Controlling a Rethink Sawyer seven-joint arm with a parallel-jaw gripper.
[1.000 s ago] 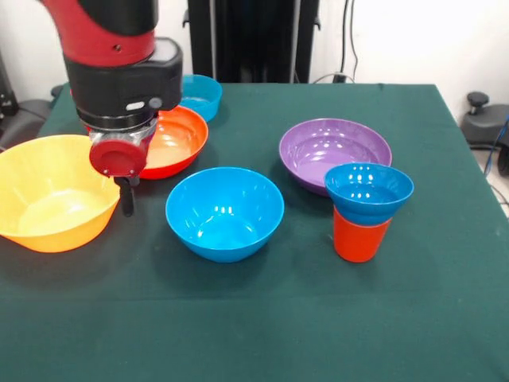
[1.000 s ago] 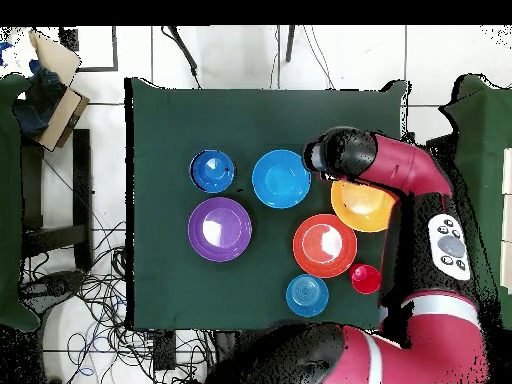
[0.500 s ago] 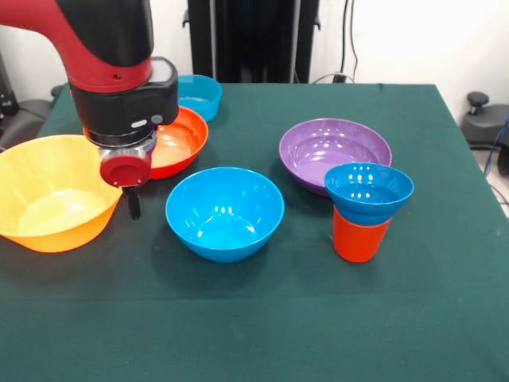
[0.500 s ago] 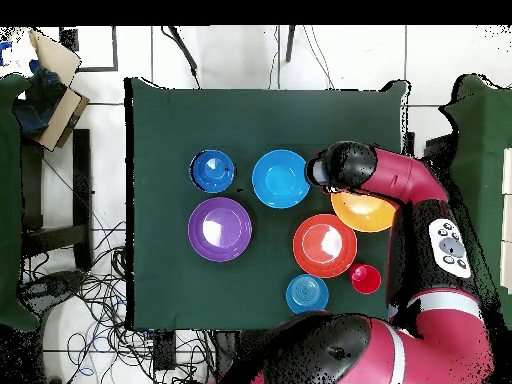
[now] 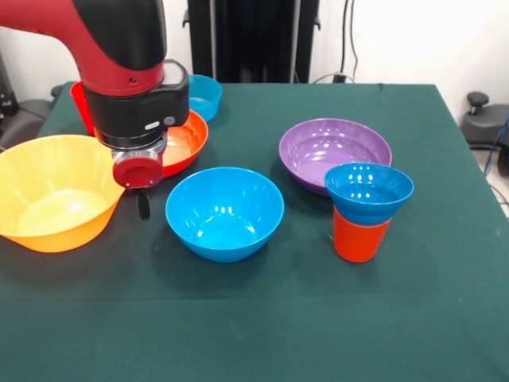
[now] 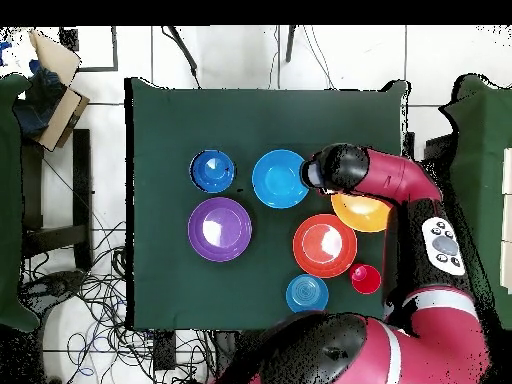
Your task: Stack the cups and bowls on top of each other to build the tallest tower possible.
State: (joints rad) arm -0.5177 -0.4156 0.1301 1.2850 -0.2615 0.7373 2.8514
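The gripper [image 5: 143, 208] is seen low between the yellow bowl [image 5: 49, 191] and the blue bowl [image 5: 224, 212], though whether it is spread cannot be told.

- Tool [image 5: 143, 208] hangs low btwn large yellow-orange bowl [image 5: 49, 192] & medium blue bowl [image 5: 224, 212]; grip state unclear.
- Orange-red bowl [image 5: 184, 139] behind arm, partly hidden; teal bowl [image 5: 203, 94] further back.
- Red cup [image 5: 79, 102] peeks out left of arm.
- Small blue bowl [image 5: 369, 192] sits on orange cup [image 5: 359, 236], just in front of purple bowl [image 5: 332, 149].
- All on green tabletop [image 5: 262, 318].
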